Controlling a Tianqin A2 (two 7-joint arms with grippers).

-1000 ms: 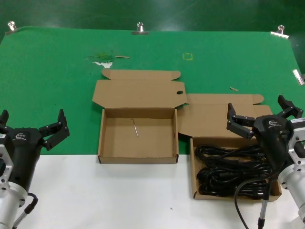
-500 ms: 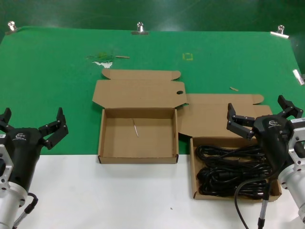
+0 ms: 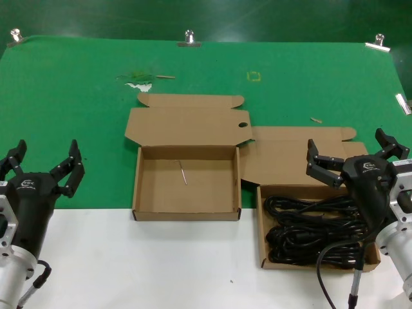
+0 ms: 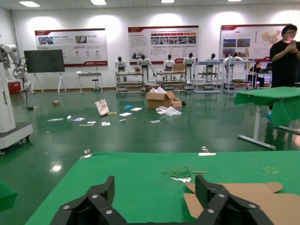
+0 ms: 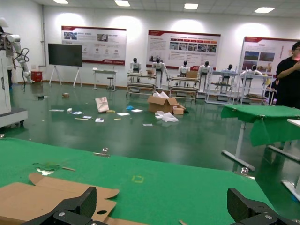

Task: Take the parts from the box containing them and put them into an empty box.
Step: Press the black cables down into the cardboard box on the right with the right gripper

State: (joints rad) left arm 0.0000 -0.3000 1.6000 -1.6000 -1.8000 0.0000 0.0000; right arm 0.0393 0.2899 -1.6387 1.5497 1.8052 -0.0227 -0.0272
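Note:
Several black power cords (image 3: 309,230) lie coiled in the brown box (image 3: 261,225) at the right front. The empty brown box (image 3: 136,187), with a thin pale sliver (image 3: 183,173) on its floor, sits in the middle with its lid flap (image 3: 187,125) open behind it. My right gripper (image 3: 356,154) is open and empty, raised above the far edge of the cord box; its fingertips (image 5: 78,204) show in the right wrist view. My left gripper (image 3: 45,163) is open and empty at the left, well left of the empty box; its fingers (image 4: 206,191) frame the green cloth.
A green cloth (image 3: 77,116) covers the far half of the table; the near strip is white (image 3: 161,264). Metal clips (image 3: 188,38) hold the cloth's far edge. A torn patch (image 3: 137,80) and small scraps (image 3: 315,120) lie on the cloth.
My left gripper has partly closed. The right arm and both boxes have not moved.

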